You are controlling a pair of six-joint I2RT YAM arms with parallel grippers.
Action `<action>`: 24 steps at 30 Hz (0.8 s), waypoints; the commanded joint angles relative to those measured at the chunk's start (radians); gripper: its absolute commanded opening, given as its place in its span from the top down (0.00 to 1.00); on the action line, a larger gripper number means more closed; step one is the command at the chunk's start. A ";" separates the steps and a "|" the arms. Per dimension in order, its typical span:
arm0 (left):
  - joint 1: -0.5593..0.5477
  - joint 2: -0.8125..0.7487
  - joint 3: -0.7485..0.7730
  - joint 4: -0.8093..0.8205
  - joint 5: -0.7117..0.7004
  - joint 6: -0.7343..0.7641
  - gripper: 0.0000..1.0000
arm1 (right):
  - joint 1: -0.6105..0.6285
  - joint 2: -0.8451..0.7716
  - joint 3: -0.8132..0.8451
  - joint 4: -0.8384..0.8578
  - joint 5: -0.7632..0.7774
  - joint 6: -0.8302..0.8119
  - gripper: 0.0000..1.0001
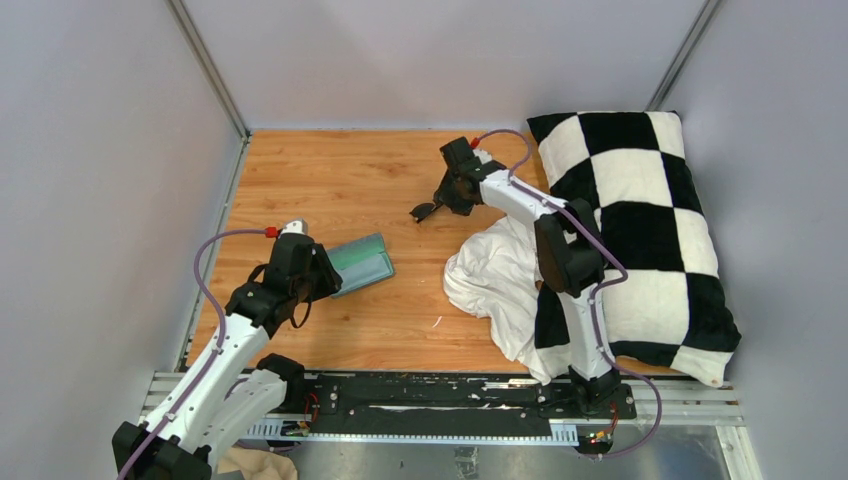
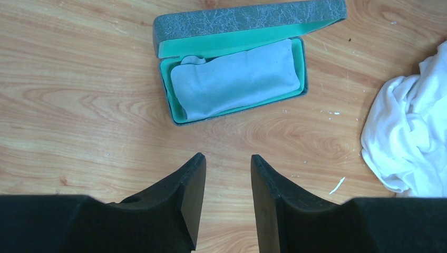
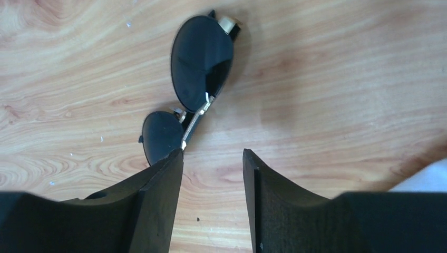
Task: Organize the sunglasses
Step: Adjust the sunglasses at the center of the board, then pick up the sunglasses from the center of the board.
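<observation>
The sunglasses (image 3: 203,60), with dark rounded lenses and gold hinges, lie on the wooden table (image 3: 342,79) just beyond my right gripper (image 3: 213,154). That gripper is open with only bare wood between its fingers; its left fingertip (image 3: 171,163) overlaps the nearer lens in the right wrist view. From above, the sunglasses (image 1: 424,211) sit at the back middle, left of the right gripper (image 1: 445,200). My left gripper (image 2: 227,156) is open and empty, hovering short of the open grey case (image 2: 248,18), which has a teal lining and a pale cloth (image 2: 237,79) inside.
A crumpled white cloth (image 1: 495,275) lies right of centre, beside a large black-and-white checkered pillow (image 1: 640,220) along the right wall. The case (image 1: 362,262) sits left of centre by the left gripper (image 1: 325,275). Grey walls enclose the table.
</observation>
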 commanded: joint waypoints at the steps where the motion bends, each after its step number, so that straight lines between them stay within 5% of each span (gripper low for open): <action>1: 0.004 0.000 -0.011 0.010 0.008 0.018 0.57 | -0.037 -0.097 -0.198 0.188 -0.042 0.161 0.48; 7: 0.004 0.001 -0.015 0.012 0.007 0.018 0.57 | -0.058 -0.096 -0.293 0.393 -0.147 0.257 0.49; 24: 0.004 0.006 -0.018 0.015 0.009 0.016 0.57 | -0.059 0.021 -0.216 0.440 -0.227 0.296 0.61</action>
